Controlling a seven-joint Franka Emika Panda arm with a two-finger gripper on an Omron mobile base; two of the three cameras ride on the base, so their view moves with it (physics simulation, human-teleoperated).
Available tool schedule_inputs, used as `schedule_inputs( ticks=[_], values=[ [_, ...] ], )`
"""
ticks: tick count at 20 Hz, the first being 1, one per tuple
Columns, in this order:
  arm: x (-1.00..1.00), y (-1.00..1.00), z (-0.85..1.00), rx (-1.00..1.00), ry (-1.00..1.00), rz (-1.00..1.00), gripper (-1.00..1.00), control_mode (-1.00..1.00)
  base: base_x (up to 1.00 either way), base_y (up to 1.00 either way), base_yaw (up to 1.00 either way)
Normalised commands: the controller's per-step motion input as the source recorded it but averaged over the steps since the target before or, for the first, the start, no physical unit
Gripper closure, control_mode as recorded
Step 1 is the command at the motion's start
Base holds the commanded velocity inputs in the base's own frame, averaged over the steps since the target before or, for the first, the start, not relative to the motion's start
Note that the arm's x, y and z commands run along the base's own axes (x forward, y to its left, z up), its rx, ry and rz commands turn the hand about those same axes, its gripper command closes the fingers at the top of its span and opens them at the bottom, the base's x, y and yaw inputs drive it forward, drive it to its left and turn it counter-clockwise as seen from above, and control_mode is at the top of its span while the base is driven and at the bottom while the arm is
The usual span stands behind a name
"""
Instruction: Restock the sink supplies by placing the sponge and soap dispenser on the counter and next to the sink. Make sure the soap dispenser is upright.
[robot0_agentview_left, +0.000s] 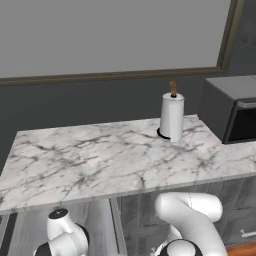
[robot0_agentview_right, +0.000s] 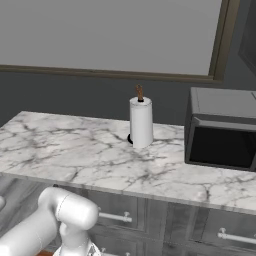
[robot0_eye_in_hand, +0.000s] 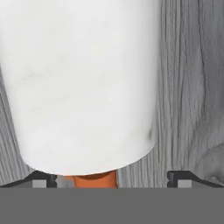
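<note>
The soap dispenser (robot0_eye_in_hand: 87, 87) looms close in the hand view, a pale white cylinder lying on grey wood-grain boards (robot0_eye_in_hand: 188, 87) with its orange pump head (robot0_eye_in_hand: 94, 179) pointing toward the hand. My gripper (robot0_eye_in_hand: 111, 180) is open. Its two dark fingertips (robot0_eye_in_hand: 41, 180) stand wide on either side of the pump end and do not touch it. The white marble counter (robot0_agentview_left: 100, 160) (robot0_agentview_right: 75, 150) stretches across both base views, with my arm (robot0_agentview_left: 192, 217) (robot0_agentview_right: 62, 217) bent down below its front edge. The sponge and the sink are out of view.
A white paper-towel roll (robot0_agentview_left: 172, 117) (robot0_agentview_right: 141, 122) with a brown spindle stands at the back of the counter. A dark microwave (robot0_agentview_left: 235, 107) (robot0_agentview_right: 222, 130) sits to its right. Grey drawer fronts with handles (robot0_agentview_right: 115, 216) run under the counter.
</note>
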Motion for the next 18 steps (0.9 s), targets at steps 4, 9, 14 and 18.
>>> schedule_inputs(
  ticks=[4,9,14,18],
  values=[
    [0.22,0.00,-0.05,0.00,-0.03,0.00,-1.00,-1.00,0.00,0.00,0.00],
    [0.14,0.00,-0.12,0.00,-0.01,-0.01,-1.00,-1.00,0.00,0.00,0.00],
    [0.00,0.02,-0.26,0.00,0.00,-0.01,-1.00,-1.00,0.00,0.00,0.00],
    [0.00,0.00,-0.13,0.00,0.00,-0.04,-1.00,-1.00,0.00,0.00,0.00]
  ],
)
